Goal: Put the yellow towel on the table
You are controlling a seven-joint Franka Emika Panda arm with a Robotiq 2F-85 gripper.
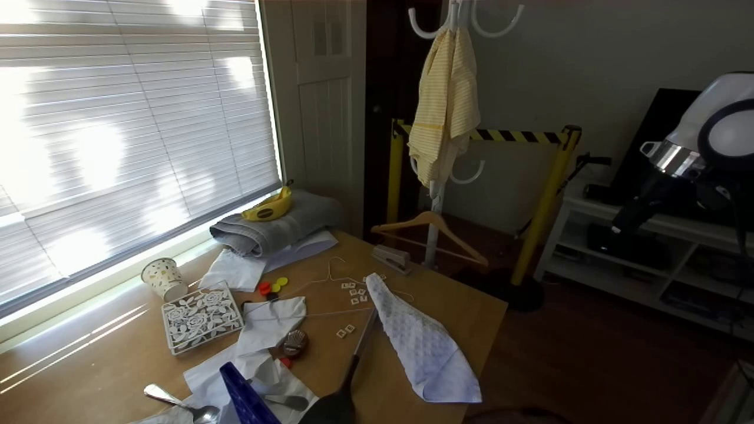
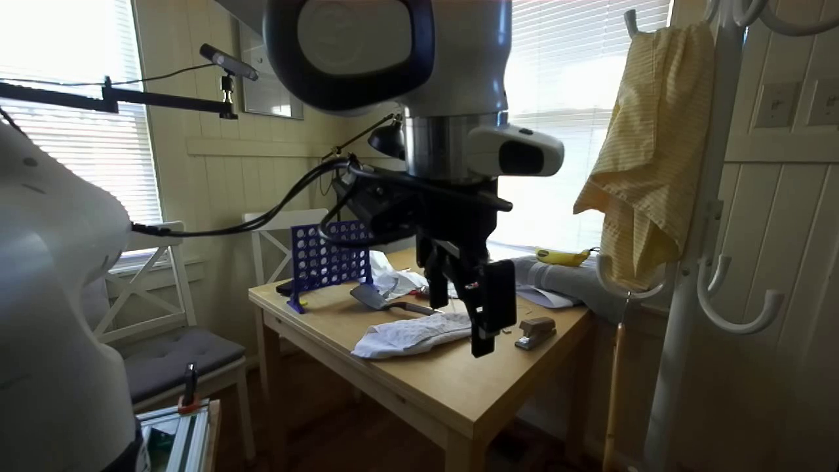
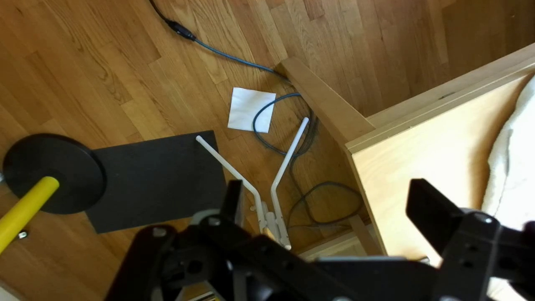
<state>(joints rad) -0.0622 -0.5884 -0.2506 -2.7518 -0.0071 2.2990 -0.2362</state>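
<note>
While the yellow towel [image 2: 649, 144] hangs by its upper end from the white coat rack [image 2: 676, 367], the task is judged to stand at its outset. Clock faces are read with twelve at the top, centred on mid-frame unless stated. The towel is found between one and two o'clock in both exterior views; the table [image 1: 471, 318], its destination, lies between six and seven. Completed: no step that can be credited. The towel is neither gripped nor over the table. Outstanding: approach, grasp, release from the rack, carry, laying down and letting go. The white patterned cloth [image 1: 424, 341] on the table, toward five o'clock in an exterior view, is a separate item and does not count toward completion.

Condition of the claw [image 3: 326, 188]: its fingers [image 3: 430, 207] stand wide apart in the wrist view, judged at or near full spread. Nothing is held. Through the gap the wrist view shows floor [image 3: 125, 83] and a corner of the table. No contact is seen; where a finger [image 2: 499, 298] overlaps the table in an exterior view, this is attributed to line of sight. Read from the claw in that view, the towel sits well apart, between one and two o'clock.
</note>
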